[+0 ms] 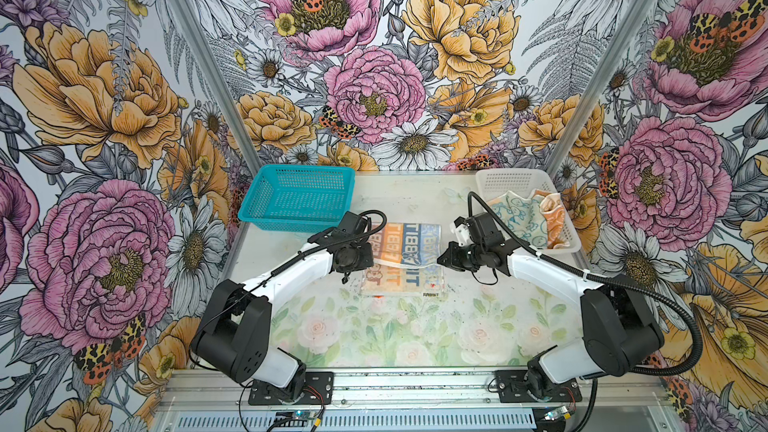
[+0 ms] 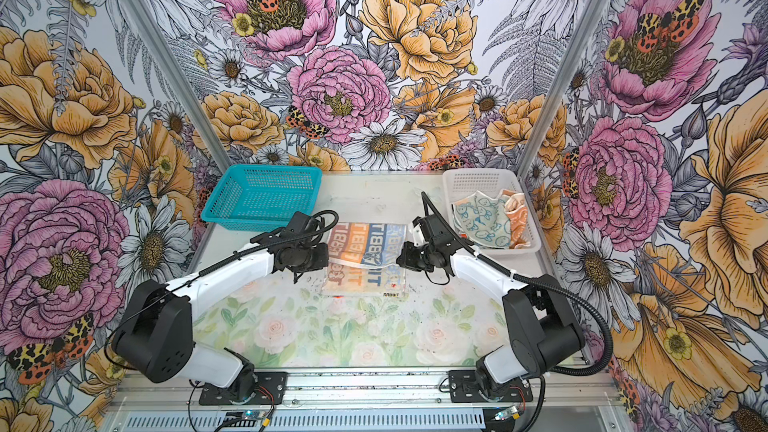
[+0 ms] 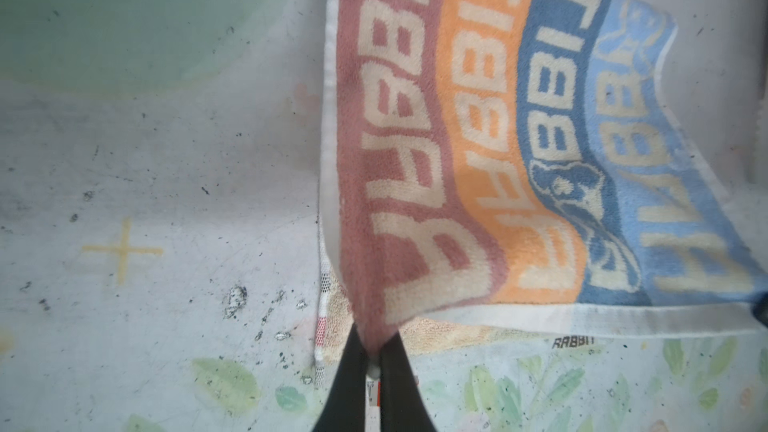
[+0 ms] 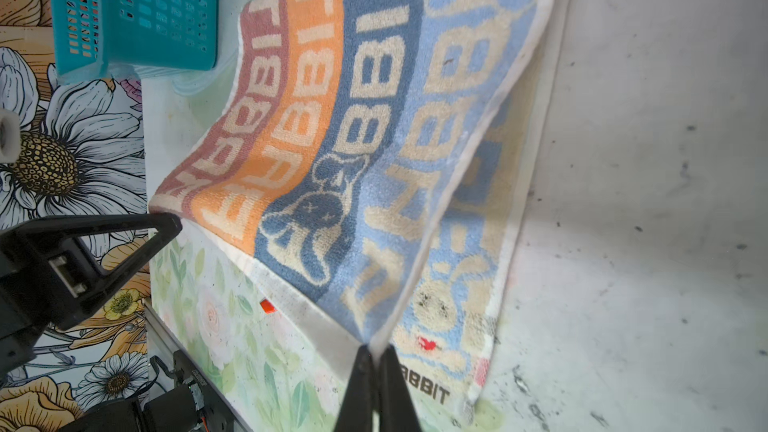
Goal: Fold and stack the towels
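The left tool (image 3: 374, 353) and right tool (image 4: 376, 354) each pinch a corner of the striped towel (image 1: 411, 238), its hem held above the half lying on the desk (image 1: 415, 197) just beside the teal basket (image 1: 299, 197). First fold seemingly half done: both corners must next travel level, away from that basket, to the labelled edge

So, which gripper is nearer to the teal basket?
Left. The left gripper pinches one corner of the striped towel, just in front of the teal basket. The right gripper holds the opposite corner, across the towel, close to the white basket.
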